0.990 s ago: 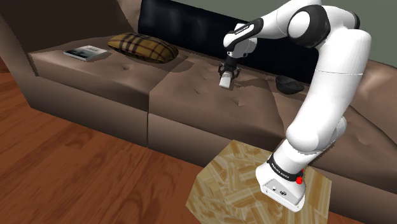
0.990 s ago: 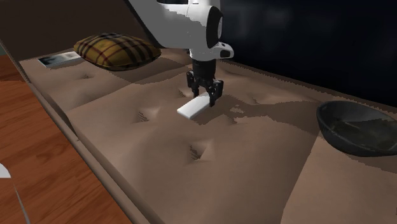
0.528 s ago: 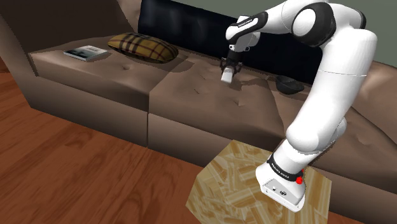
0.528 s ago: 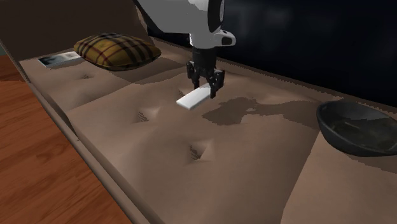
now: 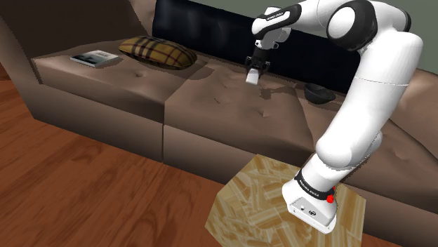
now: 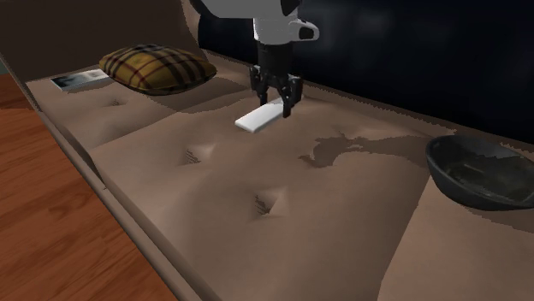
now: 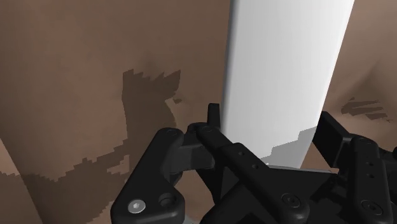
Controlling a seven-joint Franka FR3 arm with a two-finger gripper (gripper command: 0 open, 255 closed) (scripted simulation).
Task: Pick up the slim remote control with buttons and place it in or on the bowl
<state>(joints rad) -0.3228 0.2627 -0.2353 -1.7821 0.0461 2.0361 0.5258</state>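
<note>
Remote aloft over sofa | your fingers clamp one end, so it hangs tilted, lifted for carrying | bowl well apart, at second exterior view's right

Arm reaches up and left from the wood-patterned stand at lower right. Gripper is clamped on a plain white remote, held clear above the brown sofa seat. Dark bowl sits on the seat to its right, well apart. Plaid cushion and a book lie far left. Wood floor in front.
</note>
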